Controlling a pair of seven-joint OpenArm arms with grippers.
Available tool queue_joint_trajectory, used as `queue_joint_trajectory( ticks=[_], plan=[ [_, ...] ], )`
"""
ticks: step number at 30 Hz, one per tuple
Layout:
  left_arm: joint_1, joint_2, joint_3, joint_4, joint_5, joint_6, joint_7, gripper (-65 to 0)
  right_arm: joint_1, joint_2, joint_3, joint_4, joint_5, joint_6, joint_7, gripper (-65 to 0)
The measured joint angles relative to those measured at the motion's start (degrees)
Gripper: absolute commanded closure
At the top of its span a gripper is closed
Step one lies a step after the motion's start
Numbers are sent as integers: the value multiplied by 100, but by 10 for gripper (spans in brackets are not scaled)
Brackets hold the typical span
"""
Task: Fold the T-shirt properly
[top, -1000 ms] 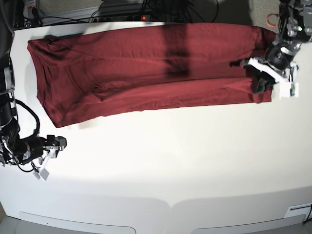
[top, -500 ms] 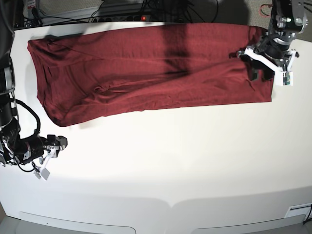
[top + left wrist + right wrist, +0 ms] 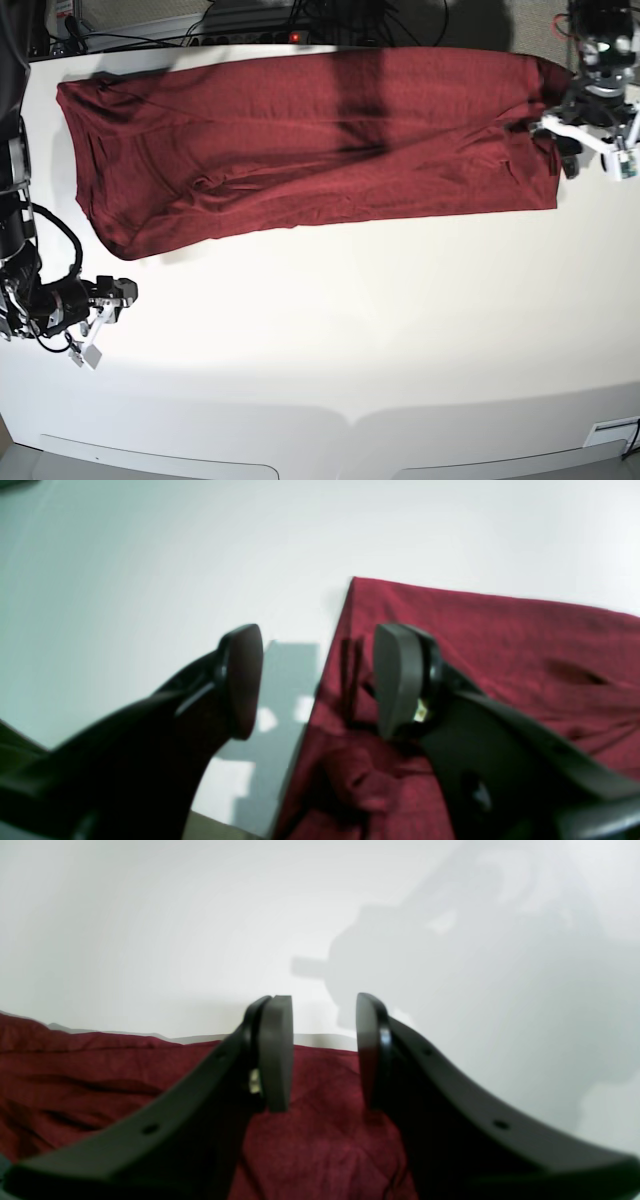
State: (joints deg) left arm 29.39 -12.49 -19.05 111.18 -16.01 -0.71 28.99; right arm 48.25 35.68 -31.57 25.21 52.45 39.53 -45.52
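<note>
Base view: your left hand (image 3: pixel 590 140) hangs with its fingers half open and nothing between them, right at the end of the maroon T-shirt (image 3: pixel 300 135), which lies stretched in a long band across the white worktop (image 3: pixel 350 330). Left wrist view puts one finger (image 3: pixel 395 680) over the cloth, the other over bare worktop. Your right hand (image 3: pixel 324 1052) sits parted and empty beside the shirt's opposite end.

White table (image 3: pixel 330 330) under maroon T-shirt (image 3: pixel 300 140)
</note>
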Motion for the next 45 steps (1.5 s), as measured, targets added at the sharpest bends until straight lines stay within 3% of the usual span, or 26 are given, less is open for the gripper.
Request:
queue_joint_trajectory(
  ticks=[6, 10, 16, 21, 25, 32, 45],
  plan=[
    [-7, -780, -885, -791, -1773, -1329, 413, -341, -2, -20, 0, 0, -4, 0, -42, -214],
    [-13, -1204, -1104, -1537, -2793, -2243, 813, -341, -2, -186, 0, 2, 4, 0, -37, -214],
    [-20, -1633, -1102, -2483, -3565, -2914, 1029, -341, -177, -898, 2, 0, 0, -2, -33, -214],
    [-20, -1733, -1102, -2833, -4044, -3412, 1023, -339, -417, -1582, 2, 7, 55, 26, -81, -214],
    [-90, -1720, -1099, -2959, -4044, -3510, 1043, -339, -444, -1932, 2, 7, 42, 24, -168, -214],
    [-568, -1720, -1097, -3545, -4057, -3508, 1217, -339, -446, -2245, 2, 7, 42, 22, -190, -214],
    [-763, -1698, -881, -3609, -3978, -3606, 1320, -339, -411, -2345, 2, 7, 22, 22, -343, -214]
  ],
)
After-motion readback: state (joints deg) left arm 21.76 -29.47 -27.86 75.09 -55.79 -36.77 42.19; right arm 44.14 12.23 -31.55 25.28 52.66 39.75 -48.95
